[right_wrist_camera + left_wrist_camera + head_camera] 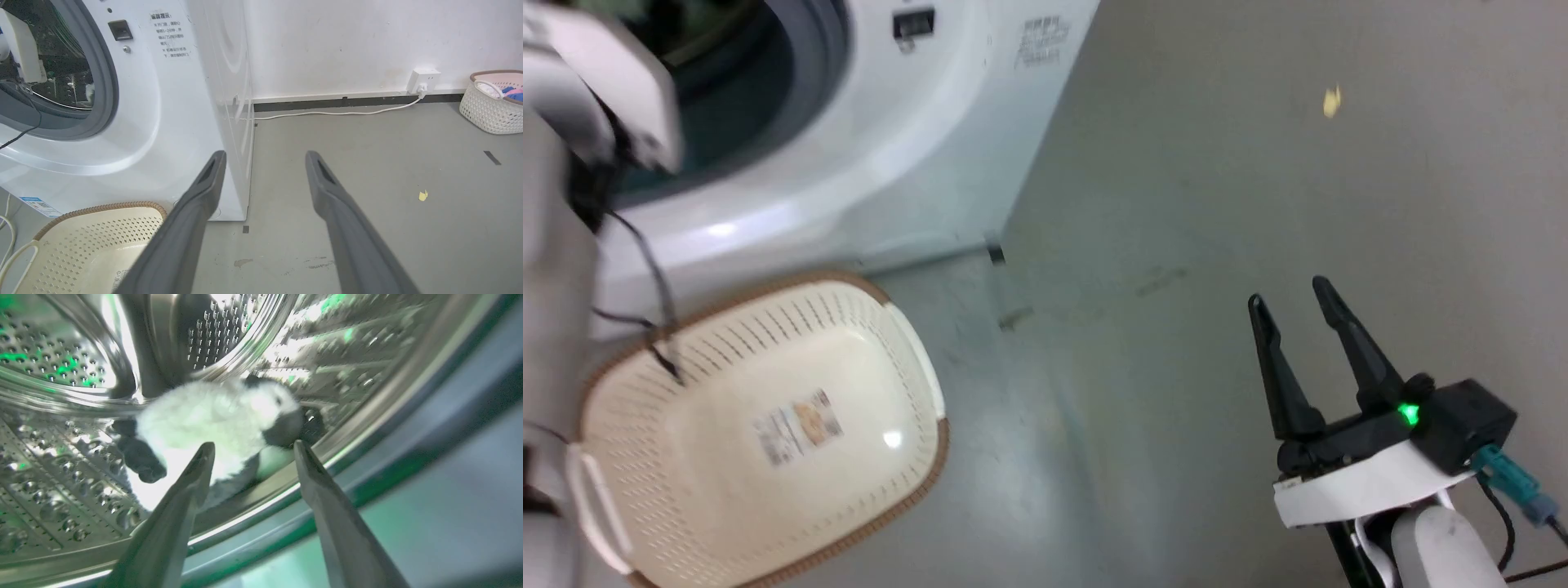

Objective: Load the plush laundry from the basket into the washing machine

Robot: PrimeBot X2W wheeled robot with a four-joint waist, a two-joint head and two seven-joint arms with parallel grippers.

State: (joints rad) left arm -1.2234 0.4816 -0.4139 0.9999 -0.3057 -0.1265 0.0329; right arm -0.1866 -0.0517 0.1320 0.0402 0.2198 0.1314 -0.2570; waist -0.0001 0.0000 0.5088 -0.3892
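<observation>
Panda lying in the drum, both pincers spread and empty.
Inside the washing machine (915, 163), the stuffed panda (212, 416) is seen lying on the steel drum (61, 355), just beyond the tips of the open left pincer (252, 446), with its long axis across the fingers. Nothing is gripped. The empty basket (727, 359) is set in front of the machine. The right pincer (1289, 294) is held open over the floor (1217, 163) to the machine's right, well apart from its opening.

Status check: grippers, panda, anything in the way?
Left gripper open at the drum mouth, holding nothing. Right gripper open over the floor. Panda lying in the drum; basket empty. No obstruction seen.
</observation>
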